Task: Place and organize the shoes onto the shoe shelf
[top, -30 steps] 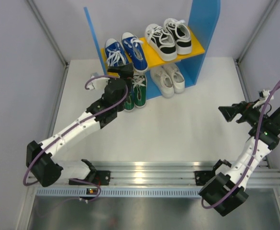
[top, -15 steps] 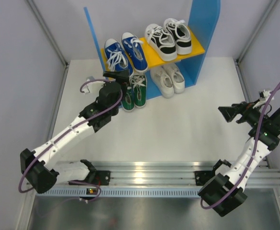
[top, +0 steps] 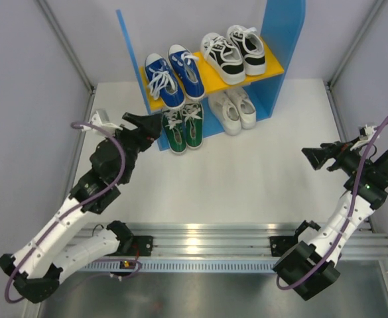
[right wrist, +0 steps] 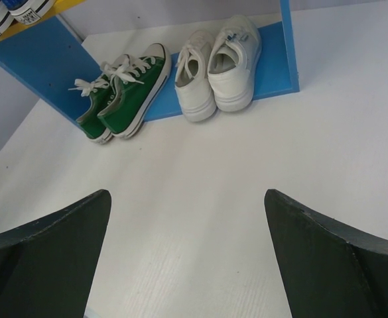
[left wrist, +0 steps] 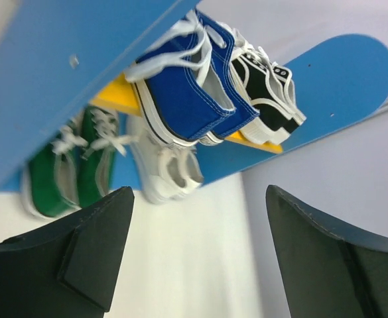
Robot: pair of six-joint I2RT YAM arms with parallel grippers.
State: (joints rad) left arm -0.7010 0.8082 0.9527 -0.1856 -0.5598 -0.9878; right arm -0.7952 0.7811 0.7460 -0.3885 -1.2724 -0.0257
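— Surface?
— White tabletop (top: 260, 179), boxed in by pale grey walls. Shoe shelf (top: 283, 46) at the far edge: tall blue side panels, orange-yellow board (top: 208, 79) between.

— Upper tier?
— Blue sneakers (top: 172, 76) on the left half of the board, black-and-white sneakers (top: 233, 53) on the right half. Paired side by side, probably to get two pairs onto one board.

— Lower tier?
— Green sneakers (top: 184, 129) under the blue pair, white sneakers (top: 235, 111) under the black-and-white pair. Toes pushed in, heels jutting onto the table, presumably for want of depth. Green pair at a slight slant, white pair squarer.

— Loose shoes elsewhere?
— None in view. By judgement, sorting finished or very nearly so, with at most a straightening of the green pair to come.

— Left gripper (top: 145, 123)?
— Close beside the shelf's left panel, near the green pair, no contact visible with either. Fingers parted, nothing between, the shelf in plain sight through the gap.

— Right gripper (top: 316, 156)?
— Well apart, over the right side of the table, pointing toward the shelf. Spread to the full, empty. Likely parked there to leave the shelf front free for the other arm.

— Risk?
— Green pair's laces trailing outward, easy to snag with a finger during any nudge.
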